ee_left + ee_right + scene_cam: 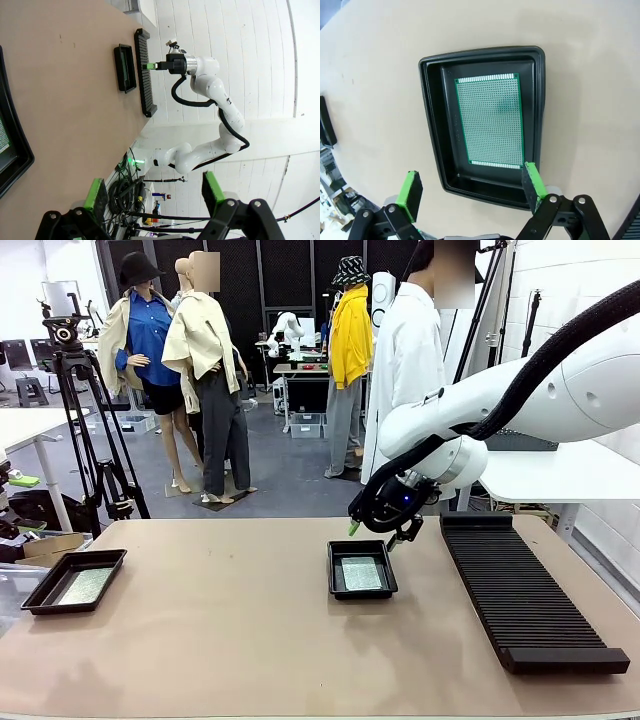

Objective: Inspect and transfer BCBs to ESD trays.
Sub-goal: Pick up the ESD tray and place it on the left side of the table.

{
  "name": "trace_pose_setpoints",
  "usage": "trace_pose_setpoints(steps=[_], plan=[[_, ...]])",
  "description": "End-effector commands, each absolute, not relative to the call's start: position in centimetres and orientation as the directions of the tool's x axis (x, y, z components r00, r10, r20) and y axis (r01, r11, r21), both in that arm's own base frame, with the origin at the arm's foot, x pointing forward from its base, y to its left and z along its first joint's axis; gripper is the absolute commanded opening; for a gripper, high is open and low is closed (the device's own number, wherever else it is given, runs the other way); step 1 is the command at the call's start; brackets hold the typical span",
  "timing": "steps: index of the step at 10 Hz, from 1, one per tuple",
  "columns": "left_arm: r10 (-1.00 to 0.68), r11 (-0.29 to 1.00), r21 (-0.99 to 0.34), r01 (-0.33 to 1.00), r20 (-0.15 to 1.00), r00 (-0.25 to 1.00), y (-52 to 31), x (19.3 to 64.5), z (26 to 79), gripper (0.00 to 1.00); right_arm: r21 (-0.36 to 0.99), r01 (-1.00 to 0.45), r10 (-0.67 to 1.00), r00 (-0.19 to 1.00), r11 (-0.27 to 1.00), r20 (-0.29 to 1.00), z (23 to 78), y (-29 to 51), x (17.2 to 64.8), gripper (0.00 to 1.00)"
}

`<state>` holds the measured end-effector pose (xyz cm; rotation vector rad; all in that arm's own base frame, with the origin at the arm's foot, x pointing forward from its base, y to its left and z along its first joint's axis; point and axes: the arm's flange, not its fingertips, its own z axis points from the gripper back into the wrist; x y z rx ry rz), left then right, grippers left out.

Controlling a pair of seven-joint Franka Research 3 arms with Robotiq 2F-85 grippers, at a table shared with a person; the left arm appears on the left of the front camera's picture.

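Tan table (250,640) spans room front. Long black ribbed rack (525,590) lies along table's right side. Right arm reaches in over centre. Two ESD trays: centre tray (362,569) just left of rack, left tray (75,580) near left edge, well apart. Each holds one green BCB lying flat: centre board (490,120), left board (84,585). Right gripper (372,530) hovers above centre tray's far rim, fingers apart, empty. Left gripper (152,192) spread wide, holding nothing.

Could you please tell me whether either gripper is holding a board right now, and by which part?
Nothing is held: the right gripper hangs open above the tray's board, and the left gripper is open too.
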<state>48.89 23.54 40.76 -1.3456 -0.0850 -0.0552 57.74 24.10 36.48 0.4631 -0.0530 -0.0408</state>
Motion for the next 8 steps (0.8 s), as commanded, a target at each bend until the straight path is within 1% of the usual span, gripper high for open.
trace_pose_setpoints(steps=[1, 4, 6, 8], plan=[[0.009, 0.221, -0.971, 0.091, 0.096, 0.995, 23.6, 48.8, 40.9, 1.0, 0.452, 0.026, -0.051, 0.998, 0.892, 0.043, 36.5, 24.1, 57.8, 1.0], [0.009, 0.223, -0.971, 0.089, 0.093, 0.996, 23.5, 48.9, 40.8, 1.0, 0.447, 0.027, -0.051, 0.998, 0.894, 0.042, 36.5, 24.1, 57.7, 1.0], [0.003, 0.225, -0.973, 0.055, 0.057, 0.998, 21.6, 50.0, 42.0, 1.0, 0.497, 0.026, -0.078, 0.993, 0.867, 0.085, 38.0, 21.6, 56.4, 1.0], [0.02, 0.295, -0.955, 0.026, 0.033, 0.999, 18.9, 50.5, 43.2, 1.0, 0.548, 0.002, -0.08, 0.99, 0.837, 0.118, 39.3, 18.9, 55.2, 1.0]])
